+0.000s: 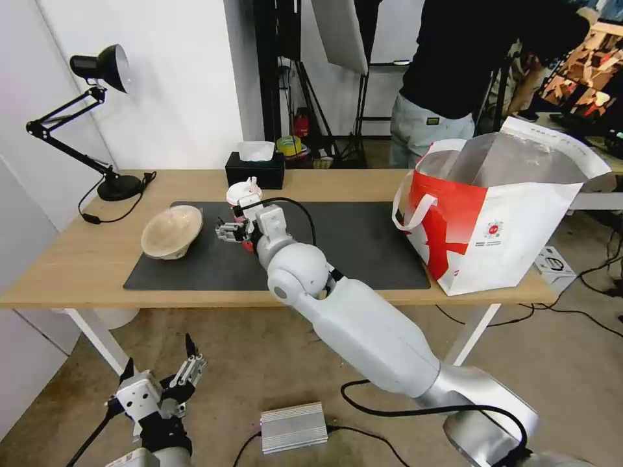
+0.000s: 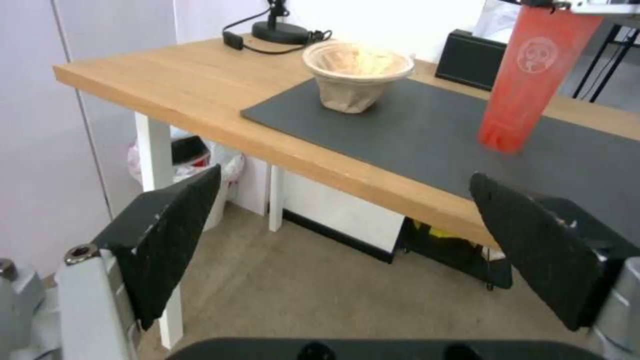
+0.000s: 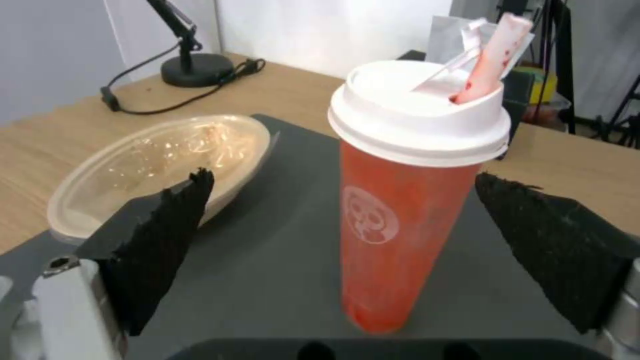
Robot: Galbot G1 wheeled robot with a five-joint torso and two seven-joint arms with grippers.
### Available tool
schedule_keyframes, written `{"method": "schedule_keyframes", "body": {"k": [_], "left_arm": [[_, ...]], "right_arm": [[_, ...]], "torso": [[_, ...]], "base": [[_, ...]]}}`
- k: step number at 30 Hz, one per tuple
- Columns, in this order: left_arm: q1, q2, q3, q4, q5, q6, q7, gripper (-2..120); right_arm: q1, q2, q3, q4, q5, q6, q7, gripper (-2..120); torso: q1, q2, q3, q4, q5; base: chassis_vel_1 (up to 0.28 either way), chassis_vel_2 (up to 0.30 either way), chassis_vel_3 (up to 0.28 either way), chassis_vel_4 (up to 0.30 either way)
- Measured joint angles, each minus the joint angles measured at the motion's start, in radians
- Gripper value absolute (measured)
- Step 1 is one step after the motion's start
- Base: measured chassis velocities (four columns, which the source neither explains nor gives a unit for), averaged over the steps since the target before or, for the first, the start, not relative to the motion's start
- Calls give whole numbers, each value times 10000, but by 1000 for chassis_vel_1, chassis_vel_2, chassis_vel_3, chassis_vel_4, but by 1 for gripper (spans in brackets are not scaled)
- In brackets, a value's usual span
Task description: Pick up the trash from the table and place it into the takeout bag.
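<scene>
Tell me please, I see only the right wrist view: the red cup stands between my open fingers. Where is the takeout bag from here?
Observer: In the head view the takeout bag stands upright on the right end of the table, mouth open, well to the right of the red cup and the right gripper.
Operator: And the left arm, is it near my cup?
Observer: No. The left gripper is held open a little above the height of the tabletop, in front of the table's left part, apart from everything on it.
</scene>
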Motion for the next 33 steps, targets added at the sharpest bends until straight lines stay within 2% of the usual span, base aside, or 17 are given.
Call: {"method": "schedule_keyframes", "body": {"k": [16,33], "left_arm": [[-71,22,22,127,-13,-21,-6,100],[-99,27,78,192,-21,-21,-8,100]], "right_arm": [[-73,401,295,-760,-275,37,194,100],[158,619,478,-1851,-364,750,-289,100]], "torso": [[0,0,0,0,1],[0,0,1,0,1]], "base": [[0,0,0,0],[0,0,0,0]]}}
